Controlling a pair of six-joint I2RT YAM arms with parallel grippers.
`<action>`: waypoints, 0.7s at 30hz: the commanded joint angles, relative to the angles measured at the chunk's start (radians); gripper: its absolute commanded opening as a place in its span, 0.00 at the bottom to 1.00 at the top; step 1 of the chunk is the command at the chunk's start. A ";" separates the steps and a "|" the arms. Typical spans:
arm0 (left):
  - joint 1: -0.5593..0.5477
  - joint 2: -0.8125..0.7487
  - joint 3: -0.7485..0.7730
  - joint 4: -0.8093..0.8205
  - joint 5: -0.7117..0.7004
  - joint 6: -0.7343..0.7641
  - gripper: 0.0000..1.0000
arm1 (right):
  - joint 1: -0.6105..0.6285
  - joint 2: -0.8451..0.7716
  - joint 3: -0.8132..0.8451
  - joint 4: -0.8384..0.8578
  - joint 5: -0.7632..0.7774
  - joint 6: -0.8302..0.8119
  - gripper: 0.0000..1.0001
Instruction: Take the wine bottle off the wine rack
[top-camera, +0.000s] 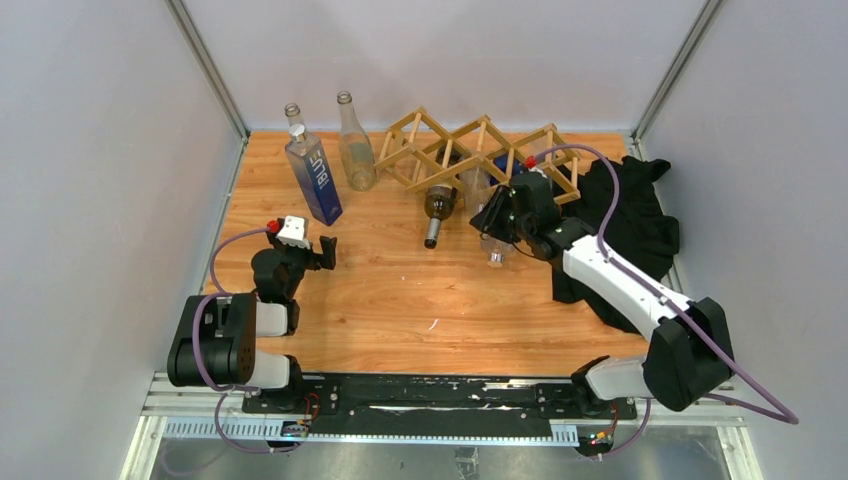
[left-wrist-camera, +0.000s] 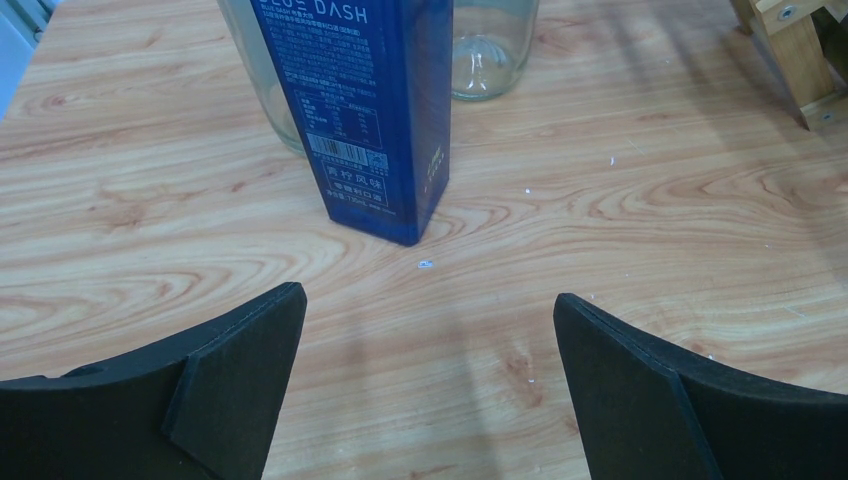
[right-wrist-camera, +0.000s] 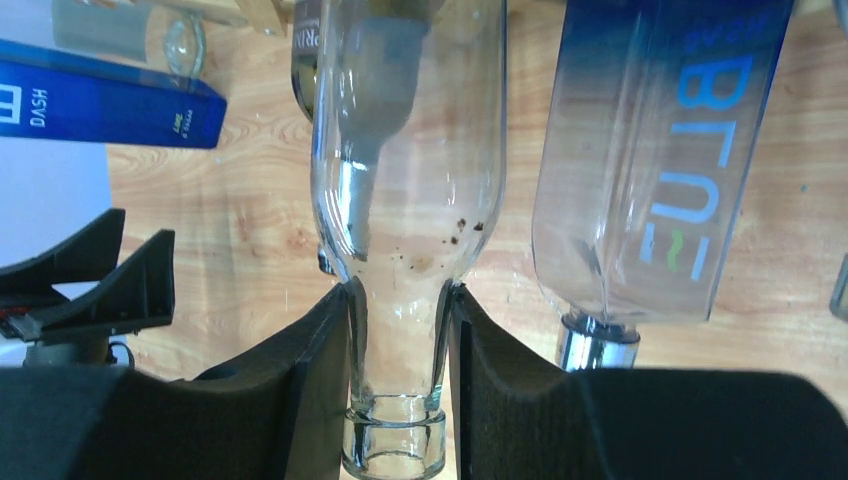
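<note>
The light wooden wine rack (top-camera: 470, 145) stands at the back middle of the table. A clear glass wine bottle (right-wrist-camera: 405, 150) lies in it, neck towards the front (top-camera: 495, 250). My right gripper (right-wrist-camera: 398, 350) is shut on this bottle's neck, just above the lip; in the top view it is at the rack's front (top-camera: 497, 228). A dark bottle (top-camera: 437, 205) and a blue-tinted bottle (right-wrist-camera: 650, 170) lie in the cells on either side. My left gripper (left-wrist-camera: 430, 330) (top-camera: 318, 250) is open and empty over bare table, left of the rack.
A tall blue square bottle (top-camera: 315, 180) and a clear bottle (top-camera: 355, 150) stand upright at the back left, just ahead of my left gripper (left-wrist-camera: 370, 110). A black cloth (top-camera: 630, 220) lies at the right under my right arm. Grey walls enclose the table.
</note>
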 joint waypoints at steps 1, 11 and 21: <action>0.006 0.005 0.013 0.044 -0.008 0.003 1.00 | 0.004 -0.078 0.077 -0.077 -0.055 -0.033 0.00; 0.006 0.005 0.013 0.045 -0.009 0.003 1.00 | 0.004 -0.294 0.053 -0.183 -0.032 -0.032 0.00; 0.005 0.004 0.013 0.045 -0.009 0.003 1.00 | 0.005 -0.362 0.116 -0.331 -0.075 -0.043 0.00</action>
